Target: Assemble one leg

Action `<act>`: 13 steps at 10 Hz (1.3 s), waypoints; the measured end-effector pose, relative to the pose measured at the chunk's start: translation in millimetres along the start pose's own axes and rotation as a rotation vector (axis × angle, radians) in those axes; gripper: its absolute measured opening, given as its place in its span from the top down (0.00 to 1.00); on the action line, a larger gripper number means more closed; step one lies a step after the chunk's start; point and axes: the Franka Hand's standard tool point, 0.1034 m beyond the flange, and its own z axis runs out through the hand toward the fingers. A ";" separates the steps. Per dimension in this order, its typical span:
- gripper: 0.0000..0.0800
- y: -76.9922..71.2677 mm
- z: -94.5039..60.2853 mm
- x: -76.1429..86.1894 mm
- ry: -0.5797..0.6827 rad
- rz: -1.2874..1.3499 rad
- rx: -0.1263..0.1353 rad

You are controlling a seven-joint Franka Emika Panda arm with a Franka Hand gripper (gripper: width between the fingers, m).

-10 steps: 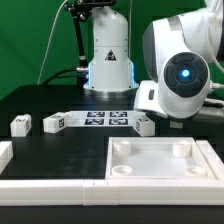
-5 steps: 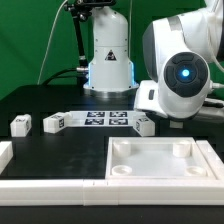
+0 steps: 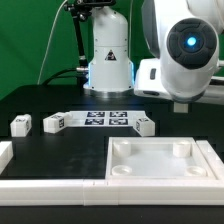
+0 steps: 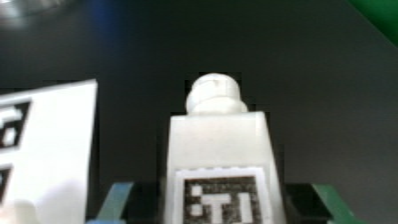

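Clamping a small white stubby plastic leg (image 4: 217, 140) at its tagged end, the claw (image 4: 217, 205) holds it over the bare black tabletop (image 4: 320, 70). The arm (image 3: 185, 45) has lifted since the earlier frame, opening room above the large white square tray (image 3: 160, 175) along the near edge.

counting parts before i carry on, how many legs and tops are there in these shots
legs: 4 (3 on the table, 1 in the gripper)
top: 1
total: 5
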 end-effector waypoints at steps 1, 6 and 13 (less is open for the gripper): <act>0.64 0.9 2.3 -1.3 -0.003 0.001 -0.002; 0.64 -5.6 -32.3 11.6 0.398 -0.044 0.052; 0.64 -19.7 -69.6 12.5 1.032 -0.154 0.113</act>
